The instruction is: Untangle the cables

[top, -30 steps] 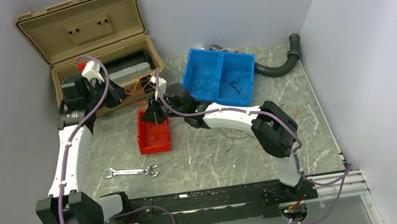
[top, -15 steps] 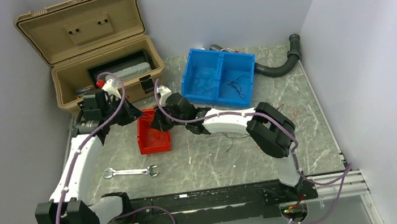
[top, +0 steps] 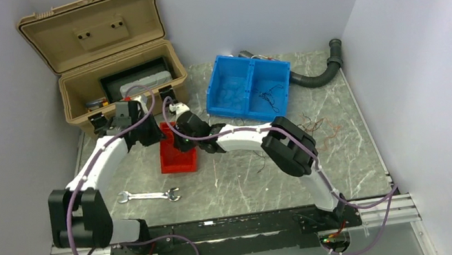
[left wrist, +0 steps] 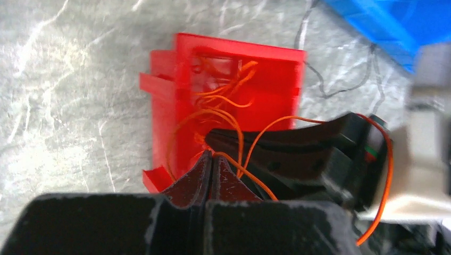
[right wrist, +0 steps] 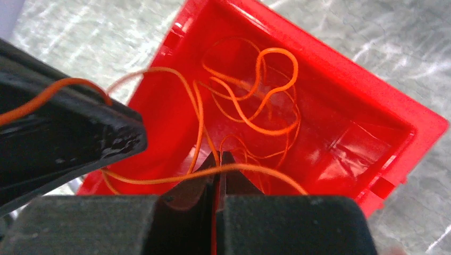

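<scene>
- Top view: the red bin (top: 176, 167) sits on the table with both arms reaching over it. The left gripper (top: 158, 134) comes in over its far left corner, and the right gripper (top: 181, 144) hangs just above its middle. Whether the jaws are open cannot be read from up here. More loose cables (top: 317, 126) lie on the table well to the right of the red bin.
- Left wrist view: the left gripper (left wrist: 211, 159) has its jaws pressed together above the near end of the red bin (left wrist: 165, 106), and a strand of the orange cables (left wrist: 223, 101) appears pinched at the tips. Most of the bundle is looped inside the red bin. One strand arcs out across the right gripper's fingers (left wrist: 287, 149).
- Right wrist view: the right gripper (right wrist: 219, 156) is closed over the red bin (right wrist: 372, 133), with an orange line running down between its jaws, so it grips a strand. The orange cables (right wrist: 255, 90) coil loosely on the floor of the red bin.
- Handling, as I judge it: these strands are nearly weightless, limp and springy, and they snag easily on one another. A single strand should be taken near a free end or at the top of a clear loop, not at the knot. The pull should be slow, since the light red bin could drag along.
</scene>
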You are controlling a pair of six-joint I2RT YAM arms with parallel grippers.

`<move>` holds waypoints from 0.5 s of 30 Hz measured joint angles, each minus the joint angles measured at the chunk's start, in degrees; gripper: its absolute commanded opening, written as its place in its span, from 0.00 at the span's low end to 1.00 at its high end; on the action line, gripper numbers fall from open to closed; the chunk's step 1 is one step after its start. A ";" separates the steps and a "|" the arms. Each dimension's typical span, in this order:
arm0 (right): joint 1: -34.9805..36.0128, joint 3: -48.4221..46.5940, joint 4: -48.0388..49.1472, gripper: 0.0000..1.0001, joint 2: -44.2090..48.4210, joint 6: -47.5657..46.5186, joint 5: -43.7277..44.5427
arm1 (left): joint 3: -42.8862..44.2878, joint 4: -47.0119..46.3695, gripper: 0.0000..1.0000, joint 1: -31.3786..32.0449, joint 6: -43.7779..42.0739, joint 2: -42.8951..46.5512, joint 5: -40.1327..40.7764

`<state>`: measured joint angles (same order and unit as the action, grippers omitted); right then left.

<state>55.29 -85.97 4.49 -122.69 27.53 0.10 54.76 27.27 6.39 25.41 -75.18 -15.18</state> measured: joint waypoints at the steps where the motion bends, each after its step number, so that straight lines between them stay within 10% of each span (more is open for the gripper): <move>1: 0.02 -0.44 -0.83 0.15 -0.52 0.20 0.48 | 0.07 0.13 0.00 0.42 1.03 -1.70 1.09; 15: 0.20 2.38 -7.78 0.49 13.07 -0.07 0.87 | 7.58 5.01 0.00 5.70 2.69 -9.01 11.52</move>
<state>55.48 -83.59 -3.29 -109.62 27.46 0.97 62.35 32.27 12.10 28.10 -84.18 -3.66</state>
